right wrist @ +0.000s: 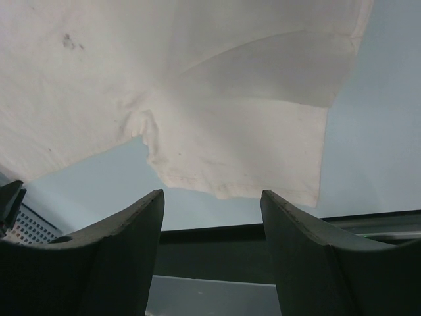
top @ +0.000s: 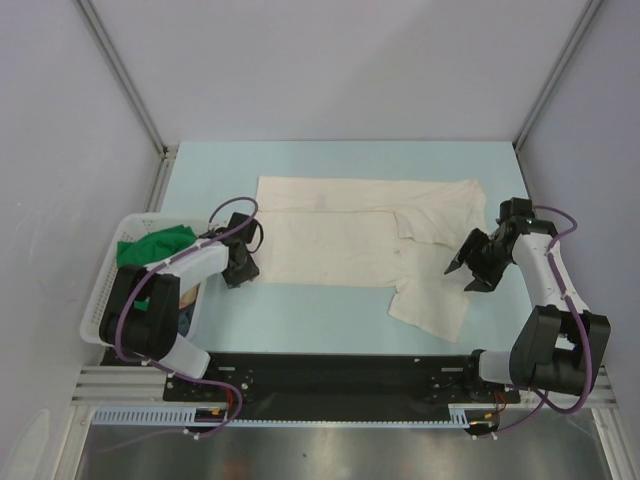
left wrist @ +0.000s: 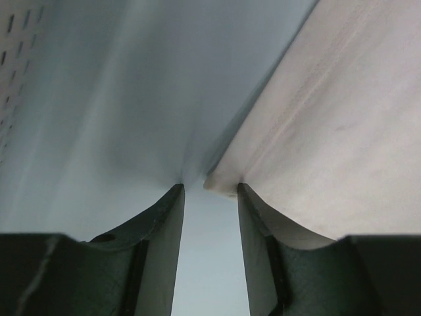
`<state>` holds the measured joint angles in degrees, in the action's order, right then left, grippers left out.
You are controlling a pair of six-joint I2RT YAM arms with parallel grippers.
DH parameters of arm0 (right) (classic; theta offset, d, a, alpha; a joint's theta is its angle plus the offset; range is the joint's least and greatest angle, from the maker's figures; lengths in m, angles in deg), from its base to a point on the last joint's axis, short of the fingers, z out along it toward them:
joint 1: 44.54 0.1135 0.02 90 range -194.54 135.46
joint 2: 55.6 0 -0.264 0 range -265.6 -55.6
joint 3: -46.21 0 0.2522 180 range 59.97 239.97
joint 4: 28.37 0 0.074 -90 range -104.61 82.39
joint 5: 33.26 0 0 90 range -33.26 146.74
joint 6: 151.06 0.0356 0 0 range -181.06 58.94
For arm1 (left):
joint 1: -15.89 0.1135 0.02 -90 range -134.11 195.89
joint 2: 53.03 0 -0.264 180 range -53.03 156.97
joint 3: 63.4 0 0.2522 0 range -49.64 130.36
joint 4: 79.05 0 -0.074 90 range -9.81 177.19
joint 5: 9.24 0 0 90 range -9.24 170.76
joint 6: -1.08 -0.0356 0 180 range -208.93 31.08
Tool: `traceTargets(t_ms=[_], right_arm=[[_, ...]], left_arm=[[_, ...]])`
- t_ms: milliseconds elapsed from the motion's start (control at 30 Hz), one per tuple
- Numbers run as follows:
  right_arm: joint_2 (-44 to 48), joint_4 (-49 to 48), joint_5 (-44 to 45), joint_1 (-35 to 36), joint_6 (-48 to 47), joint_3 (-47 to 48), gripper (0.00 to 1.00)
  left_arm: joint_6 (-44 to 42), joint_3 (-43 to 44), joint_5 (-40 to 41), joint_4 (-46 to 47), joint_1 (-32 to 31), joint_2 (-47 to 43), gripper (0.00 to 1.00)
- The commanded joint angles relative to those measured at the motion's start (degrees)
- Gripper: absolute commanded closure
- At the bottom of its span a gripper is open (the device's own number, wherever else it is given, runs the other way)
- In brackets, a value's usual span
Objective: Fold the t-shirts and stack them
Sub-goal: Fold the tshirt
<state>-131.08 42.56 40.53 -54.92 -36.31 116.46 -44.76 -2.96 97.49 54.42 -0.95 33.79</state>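
A large cream t-shirt [top: 350,240] lies spread across the light blue table, its far long edge folded over and one sleeve [top: 432,305] pointing toward the near edge. My left gripper [top: 243,270] is open and low at the shirt's near left corner. In the left wrist view that corner [left wrist: 220,183] lies just at the tips of the gripper [left wrist: 210,187], nothing held. My right gripper [top: 462,272] is open and empty by the shirt's right side. In the right wrist view it [right wrist: 212,194] hangs above the sleeve [right wrist: 250,151]. A green t-shirt [top: 155,245] is bundled in the basket.
A white lattice basket [top: 108,290] stands at the table's left edge, with more cloth under the green shirt. A black rail [top: 330,370] with the arm bases runs along the near edge. Grey walls close in the table's back and sides.
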Motion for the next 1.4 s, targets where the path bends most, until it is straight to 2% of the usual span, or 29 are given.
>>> traceTargets(t_ms=[0,200,300,333,367,400,533,633,767,1033,1200,1267,1367], right_arm=[[-0.02,0.84,0.99,-0.53,-0.32,0.2,0.34],[-0.54,1.89,4.5,-3.43,0.29,-1.03,0.32],[-0.45,1.98,5.66,-3.69,0.91,-2.51,0.32],[-0.45,1.72,5.75,-3.95,1.43,-3.39,0.33],[-0.28,1.63,6.01,-5.09,1.79,-4.36,0.33],[-0.19,1.55,6.36,-5.53,2.14,-6.2,0.34],[0.77,0.15,8.73,-6.59,3.02,-9.55,0.53],[-0.36,-2.57,9.35,-6.94,3.72,-12.01,0.59],[-5.1,-5.48,9.88,-7.03,3.72,-11.49,0.58],[-8.71,-12.42,9.0,-5.89,6.62,-14.48,0.56],[-9.86,-15.24,12.07,-2.82,11.01,-17.02,0.58],[-9.16,-17.08,13.65,-2.64,12.42,-18.34,0.6],[-8.37,-17.44,15.32,-2.81,14.0,-19.84,0.76]], left_arm=[[1.37,-0.97,-0.03,-0.02,0.58,0.71,0.57],[-0.39,-1.06,0.05,1.4,1.11,1.41,0.71],[-2.23,0.52,1.11,1.31,1.28,1.59,0.83],[-3.28,0.87,1.46,1.4,1.28,1.33,0.94],[-3.64,1.05,1.81,1.22,1.28,1.15,1.0],[-3.91,1.22,1.99,1.22,1.28,1.15,1.0],[-5.4,1.66,1.29,1.05,1.28,0.02,1.0],[-5.66,1.93,0.06,1.49,1.28,-0.69,1.0],[-6.19,2.98,-1.61,1.4,1.28,-0.61,1.0],[-6.28,3.95,-3.37,2.01,1.28,0.01,0.99],[-6.37,4.56,-3.55,2.1,1.28,0.1,1.0],[-6.37,4.83,-3.63,1.93,1.28,0.18,1.0],[-6.54,5.0,-3.46,1.66,1.28,0.01,1.0]])
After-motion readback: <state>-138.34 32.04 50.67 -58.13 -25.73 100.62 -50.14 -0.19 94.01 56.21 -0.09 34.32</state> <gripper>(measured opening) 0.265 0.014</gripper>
